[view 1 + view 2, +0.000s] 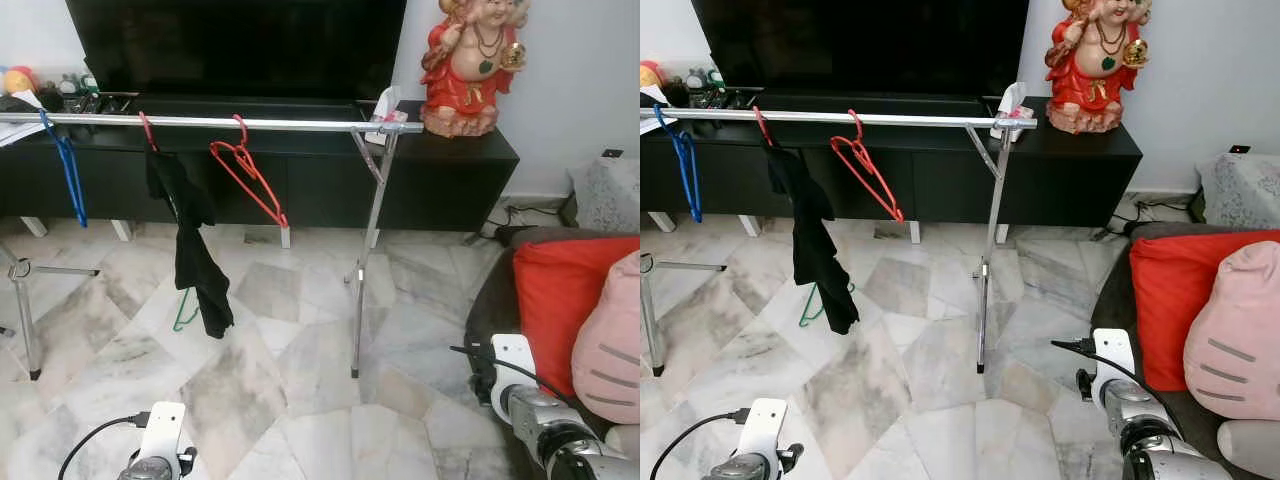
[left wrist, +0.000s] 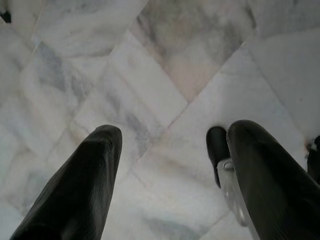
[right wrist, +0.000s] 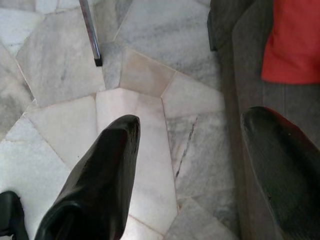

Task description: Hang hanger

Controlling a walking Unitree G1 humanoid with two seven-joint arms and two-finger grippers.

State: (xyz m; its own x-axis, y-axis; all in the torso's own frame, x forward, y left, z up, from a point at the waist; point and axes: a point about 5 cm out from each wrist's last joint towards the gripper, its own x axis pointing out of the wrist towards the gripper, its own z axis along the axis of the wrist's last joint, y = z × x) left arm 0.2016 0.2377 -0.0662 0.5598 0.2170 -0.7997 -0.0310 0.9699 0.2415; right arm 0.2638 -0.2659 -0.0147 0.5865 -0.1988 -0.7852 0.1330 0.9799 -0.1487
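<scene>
Red plastic hanger (image 1: 248, 172) hooked on silver metal rack rail (image 1: 290, 124); left gripper (image 2: 167, 175) & right gripper (image 3: 195, 170) hang low, fingers spread, holding nothing — job looks done.

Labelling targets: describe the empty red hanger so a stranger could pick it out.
Find the metal clothes rail in front of the black TV cabinet. The red hanger hangs near its middle, tilted and bare, unlike the blue hanger far left and the one carrying a black garment.
</scene>
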